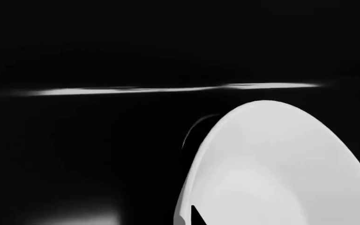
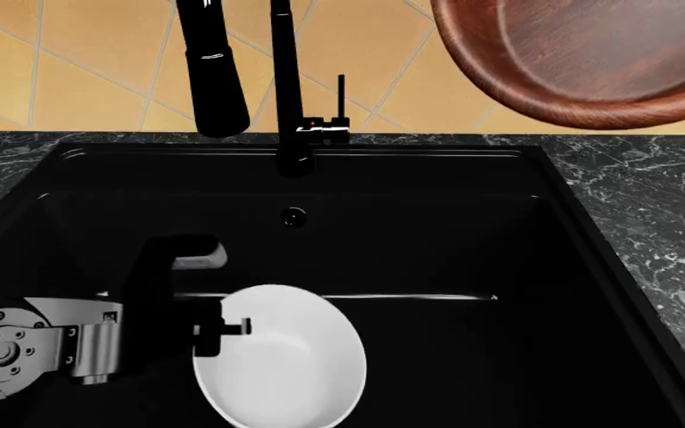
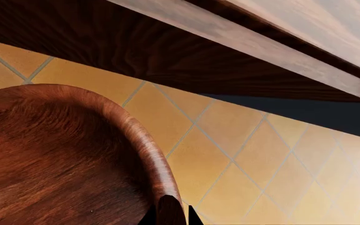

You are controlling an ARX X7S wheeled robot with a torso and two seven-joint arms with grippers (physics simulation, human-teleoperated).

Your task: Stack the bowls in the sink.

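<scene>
My left tool (image 2: 206, 337) grips the near rim of the white bowl (image 2: 281, 367) low inside the black sink (image 2: 462, 232), one finger showing inside the rim in the head view; in the left wrist view the bowl (image 1: 280, 164) fills the space just ahead of that tool, tilted against the dark basin wall; whether it rests on the basin floor or hangs just above it I cannot tell. My right tool (image 3: 170, 216) pinches the rim of the wooden bowl (image 3: 55, 159), a dark fingertip on either side of the lip; that bowl (image 2: 592, 53) is held high, above the desk (image 2: 664, 223) and over the sink's far right corner, against the yellow tiled wall (image 3: 243, 154) and under a wooden cabinet (image 3: 167, 51). The faucet (image 2: 283, 89) stands between the two tools. As I judge it, the task is about half done: both bowls are in hand, but well apart; the wooden bowl must yet come down and be nested in the white one.
</scene>
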